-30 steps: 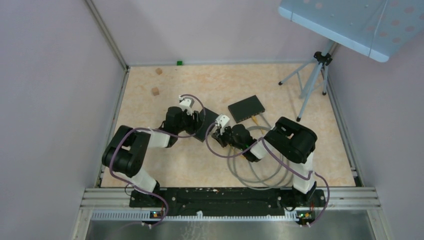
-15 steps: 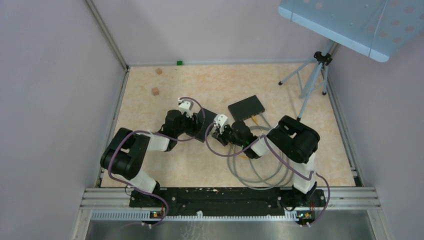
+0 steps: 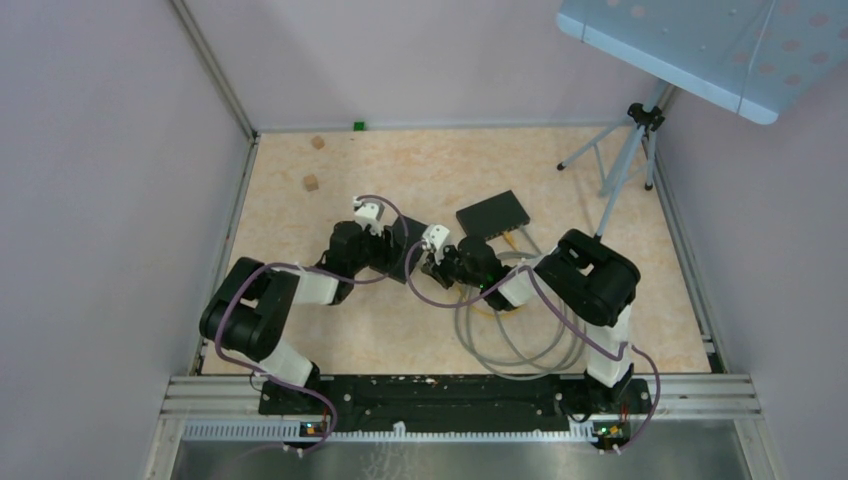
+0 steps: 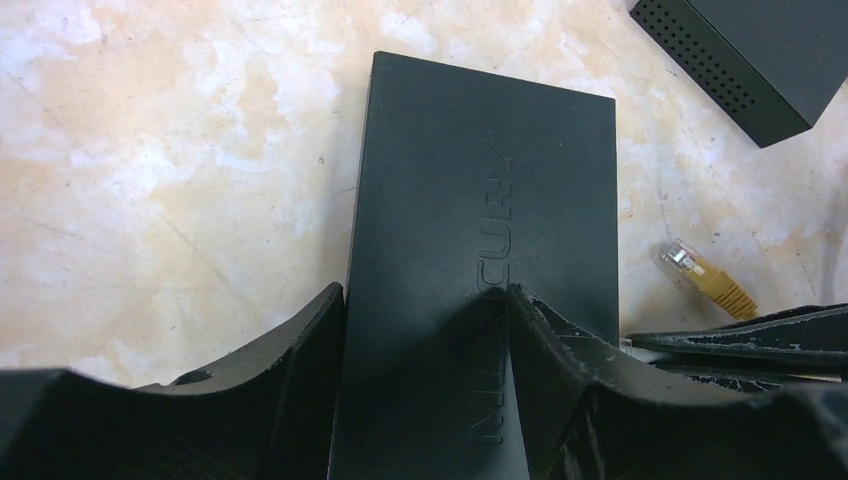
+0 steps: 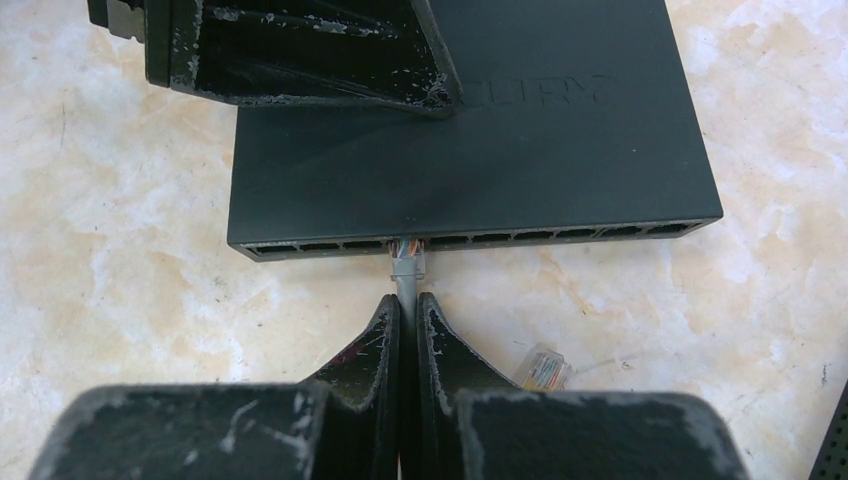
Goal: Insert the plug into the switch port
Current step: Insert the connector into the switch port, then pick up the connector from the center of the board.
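Two grippers meet at one black switch (image 5: pixel 470 150) lying flat on the table (image 3: pixel 430 165). The right gripper (image 5: pixel 408 305) is clenched tight on a grey cable (image 5: pixel 405 287), its fingers pinching the cable just behind the clear plug (image 5: pixel 406 256). That plug points straight at the row of ports along the switch's near edge, and its tip sits in the mouth of one port in the left part of the row as the right wrist camera sees it. Most of the plug's clear body, with its coloured wires, still shows outside the port; how deep it has gone I cannot tell. The other ports in the row look unfilled.

The left gripper (image 4: pixel 425 295) stands spread over the same switch from the opposite side. One finger lies beside a long edge and the other rests on the top face near the embossed lettering, so it clamps nothing between its jaws.

Just right of the switch, a loose plug with a yellow boot (image 4: pixel 700 280) lies on the table. Grey cable loops (image 3: pixel 510 340) lie beside the right arm. A second black switch (image 3: pixel 492 216) sits farther back, apart from the first. Two small wooden blocks (image 3: pixel 311 183) lie near the far left corner, and a tripod (image 3: pixel 625 160) stands at the far right.
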Motion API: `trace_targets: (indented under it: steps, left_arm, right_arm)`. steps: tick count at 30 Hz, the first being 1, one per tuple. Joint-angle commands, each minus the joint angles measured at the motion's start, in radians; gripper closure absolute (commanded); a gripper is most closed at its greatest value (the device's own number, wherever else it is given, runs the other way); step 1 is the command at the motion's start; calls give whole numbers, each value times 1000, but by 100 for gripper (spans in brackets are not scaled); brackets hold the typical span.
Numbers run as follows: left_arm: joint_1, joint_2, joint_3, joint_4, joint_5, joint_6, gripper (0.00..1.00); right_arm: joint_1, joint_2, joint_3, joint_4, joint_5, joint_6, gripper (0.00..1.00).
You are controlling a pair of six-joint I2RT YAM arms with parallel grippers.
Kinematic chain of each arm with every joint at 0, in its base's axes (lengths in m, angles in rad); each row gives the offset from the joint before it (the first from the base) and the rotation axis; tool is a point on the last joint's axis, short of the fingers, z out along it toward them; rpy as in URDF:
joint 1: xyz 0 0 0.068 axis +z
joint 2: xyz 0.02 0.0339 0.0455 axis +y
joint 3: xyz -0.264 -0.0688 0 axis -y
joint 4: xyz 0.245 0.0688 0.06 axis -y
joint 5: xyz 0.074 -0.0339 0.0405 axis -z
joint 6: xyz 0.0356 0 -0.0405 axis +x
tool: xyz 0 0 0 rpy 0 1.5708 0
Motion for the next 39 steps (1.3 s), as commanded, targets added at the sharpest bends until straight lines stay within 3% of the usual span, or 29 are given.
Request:
trace_targets:
  steps: [1, 6, 11, 17, 21, 29, 33, 39]
  left_arm:
    - [-152, 4, -48, -168, 428, -116, 39]
    - [-98, -81, -17, -216, 244, -127, 38]
    - [-73, -162, 64, -295, -48, -94, 25]
    - [-28, -149, 180, -370, -148, -40, 18]
    - [27, -165, 192, -389, -214, -32, 17]
    - [57, -218, 142, -334, -254, -56, 16]
    - [57, -244, 70, -230, -198, -62, 17]
    - [57, -231, 56, -218, -176, -65, 17]
  right_arm:
    - [21, -94, 120, 402, -41, -31, 100]
    - [22, -120, -47, 269, -183, -118, 100]
    - [22, -143, -150, 255, -181, -5, 99]
    - [22, -181, -92, 86, -148, 26, 59]
    - [22, -224, -62, -56, -90, 15, 49]
    - [-44, -270, 13, -329, 134, 138, 55]
    - [-76, -240, 26, -361, 133, 150, 58]
    - [-79, -176, 62, -411, 96, 127, 61]
